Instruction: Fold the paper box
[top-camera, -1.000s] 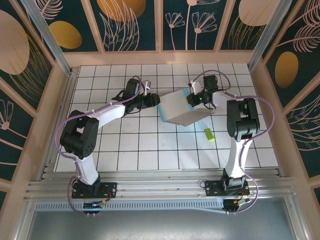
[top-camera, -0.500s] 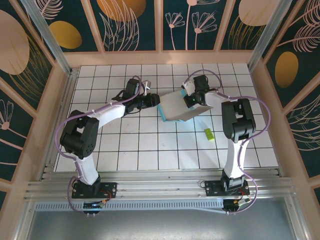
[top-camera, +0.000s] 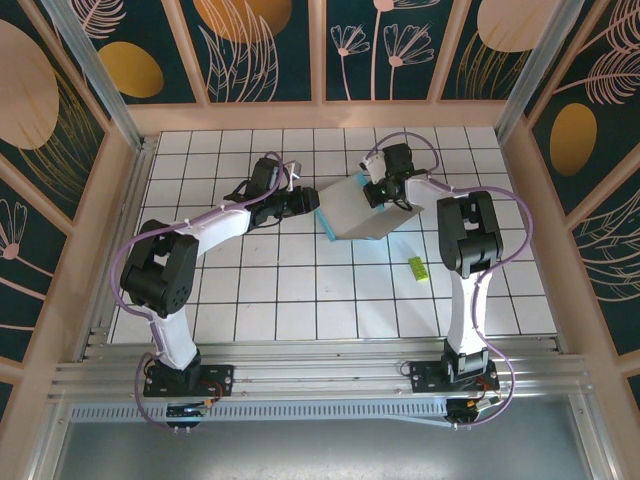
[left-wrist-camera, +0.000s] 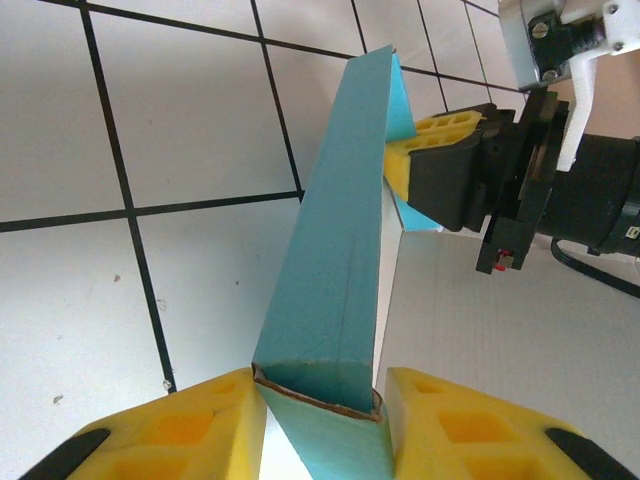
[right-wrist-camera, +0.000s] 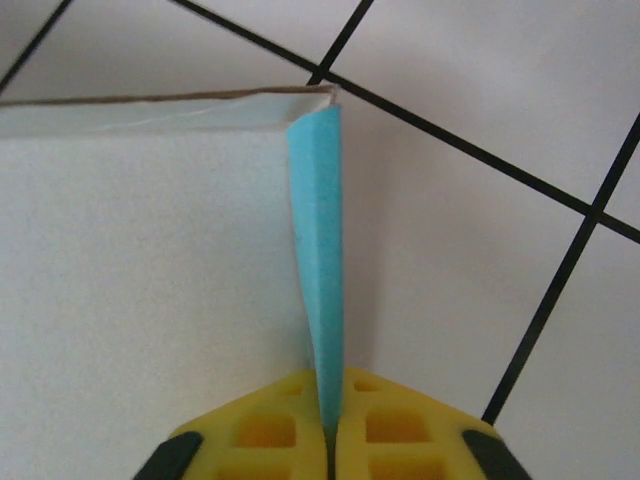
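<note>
The white tiled tabletop (top-camera: 280, 290) carries the paper box (top-camera: 352, 212) in its far middle part, a little right of the centre line and askew to the grid lines. The box lies directly between the two grippers, so both arms are equally near to it, one at each side. Seen from above it shows mostly a pale grey-white panel, with a thin light blue strip along its near-left edge. It is half formed (I judge this from the raised walls): in the left wrist view one blue wall stands up as a long, narrow folded band that runs away from the camera toward the other arm, with the brown cut edge of the card visible at the end. The left gripper (top-camera: 312, 203) is at the left end of the box, and its yellow jaws are closed around the end of this band, holding it from both sides. The right gripper (top-camera: 372, 190) is at the far-right edge, and its jaws are pressed fully together on a thin blue flap (right-wrist-camera: 318, 250) that stands upright beside the white panel. A small yellow-green piece (top-camera: 418, 267) lies apart from the box, toward the near right of the tabletop.
</note>
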